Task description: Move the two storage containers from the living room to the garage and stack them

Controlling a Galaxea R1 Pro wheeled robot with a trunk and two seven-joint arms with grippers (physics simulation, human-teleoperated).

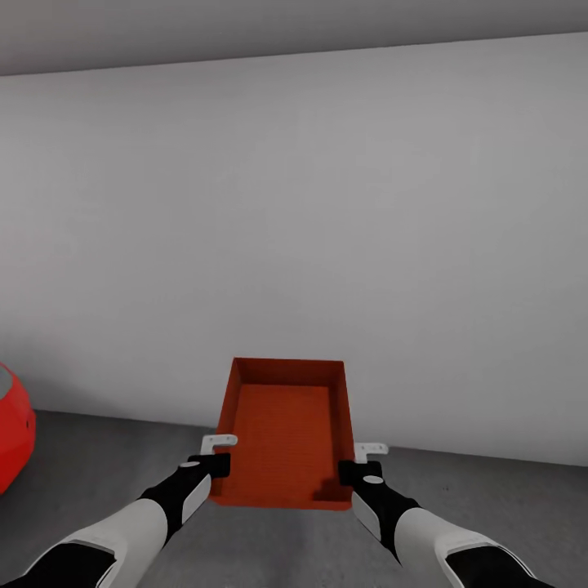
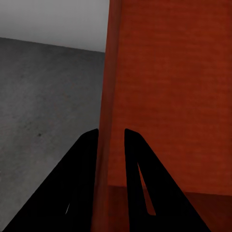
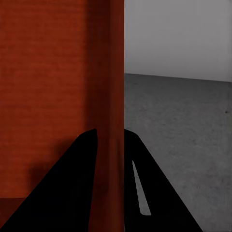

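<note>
Head view: storage container [image 1: 286, 433], long axis away from robot, mouth upward.

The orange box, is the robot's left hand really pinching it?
Touching. In the left wrist view, the left gripper has one dark finger on each side of the storage container's thin wall, the left one against it, the right one with a gap showing.

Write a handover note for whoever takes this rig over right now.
Left gripper: shut on the left wall of the orange bin. Right gripper: shut on its right wall. Each wrist view shows one finger on each side of the wall.
The bin is empty, carried in front of the robot above the grey concrete floor, facing a white wall. A red car sits at far left.
Done: this bin has reached the garage.
Left: set it down. I cannot tell where the other bin is.
</note>
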